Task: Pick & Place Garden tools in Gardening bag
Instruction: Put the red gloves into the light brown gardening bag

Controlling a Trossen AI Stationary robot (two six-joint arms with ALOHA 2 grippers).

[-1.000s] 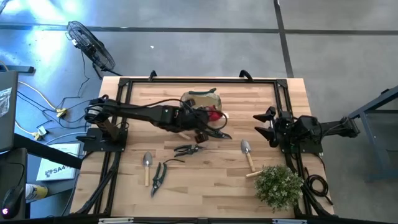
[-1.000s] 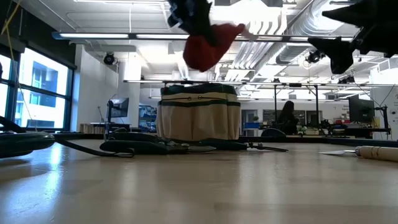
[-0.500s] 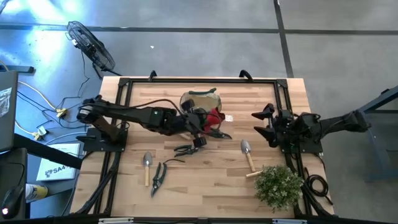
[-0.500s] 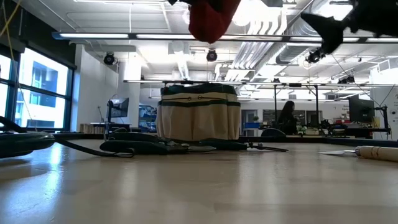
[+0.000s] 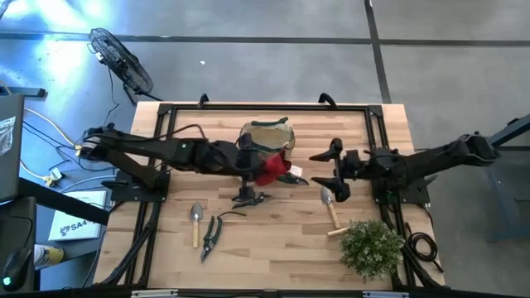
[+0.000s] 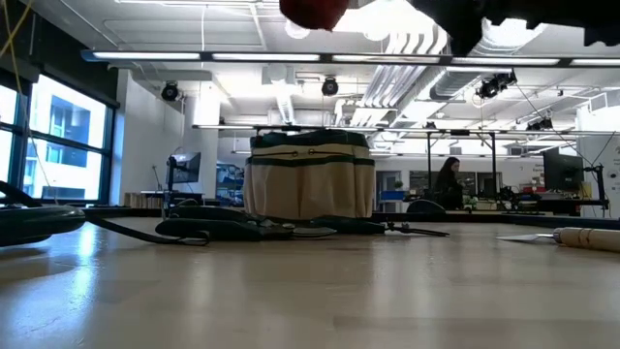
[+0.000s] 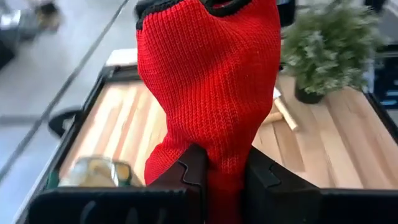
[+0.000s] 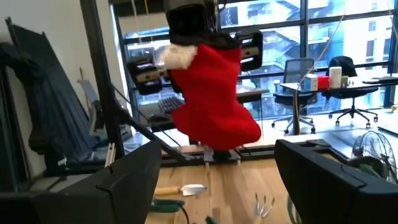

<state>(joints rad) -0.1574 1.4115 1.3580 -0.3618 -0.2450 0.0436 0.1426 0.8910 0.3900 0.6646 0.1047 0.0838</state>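
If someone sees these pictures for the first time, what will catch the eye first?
The red glove stands out most: the left gripper holds it up in the air near the middle of the table, just in front of the gardening bag. The right gripper is open and points toward the glove from the right side. A bushy green plant sits at the front right corner of the table.

The bag's point(image 5: 269, 135) mouth at upper centre is open to view, just behind the glove point(image 5: 267, 169) hanging from the left gripper point(image 5: 252, 170). The open right gripper point(image 5: 330, 170) crowds the right side. Bare table point(image 5: 273, 240) lies at lower centre, between shears point(image 5: 210, 237) and plant point(image 5: 370, 247).
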